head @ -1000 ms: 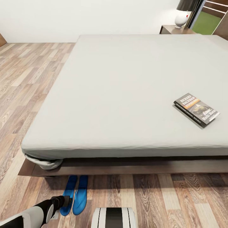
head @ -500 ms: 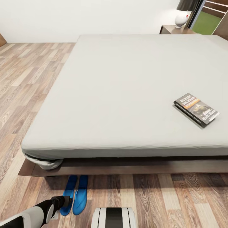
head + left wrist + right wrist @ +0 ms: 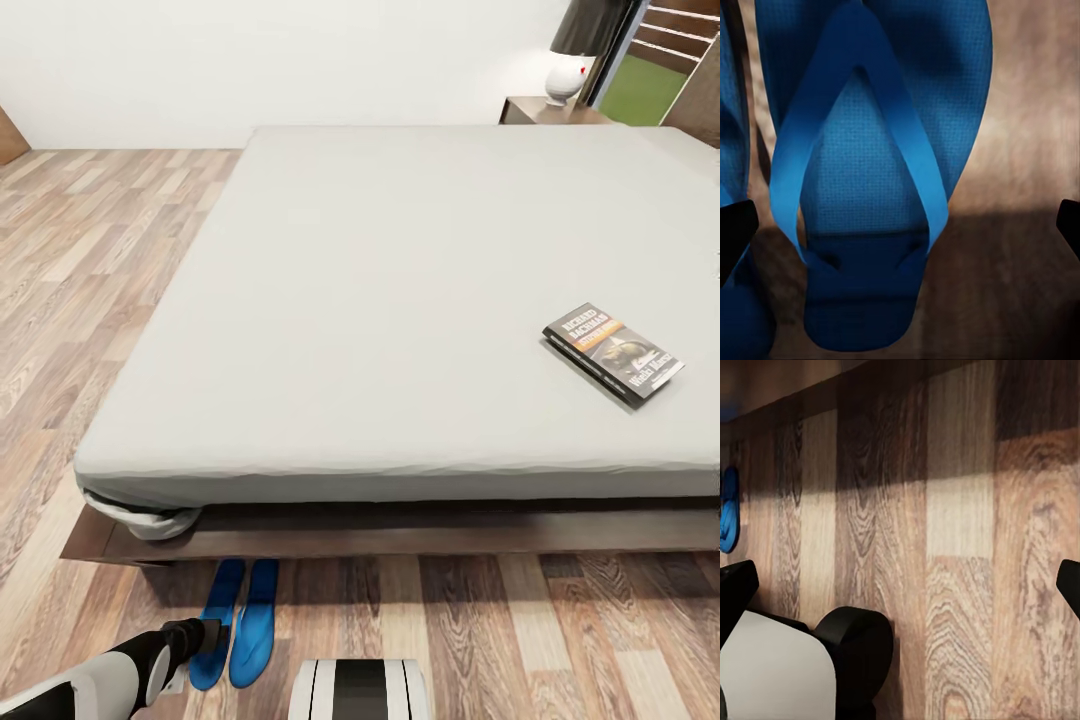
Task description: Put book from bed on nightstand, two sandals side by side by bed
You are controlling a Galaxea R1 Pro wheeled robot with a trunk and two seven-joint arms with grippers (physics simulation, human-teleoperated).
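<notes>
The book [image 3: 612,352] lies flat on the right part of the bed's [image 3: 400,300] pale grey mattress. Two blue sandals [image 3: 217,625] [image 3: 255,620] lie side by side on the floor, right against the bed's near edge at its left corner. My left gripper [image 3: 210,634] hovers over them. In the left wrist view it [image 3: 902,232] is open, its dark fingertips [image 3: 735,236] wide apart on either side of one sandal [image 3: 870,150], with the other sandal [image 3: 729,112] at the edge. My right gripper [image 3: 902,589] is open over bare floor. A nightstand [image 3: 540,108] stands at the bed's far right corner.
A white lamp [image 3: 565,72] sits on the nightstand. Wood floor [image 3: 90,260] stretches along the bed's left side and in front of it. My white base [image 3: 358,688] is at the bottom centre, close to the dark bed frame [image 3: 450,530]. A white wall runs behind.
The whole head view has shifted a little, so the bed and book sit slightly differently in the picture. The left arm, sandals and book have not moved.
</notes>
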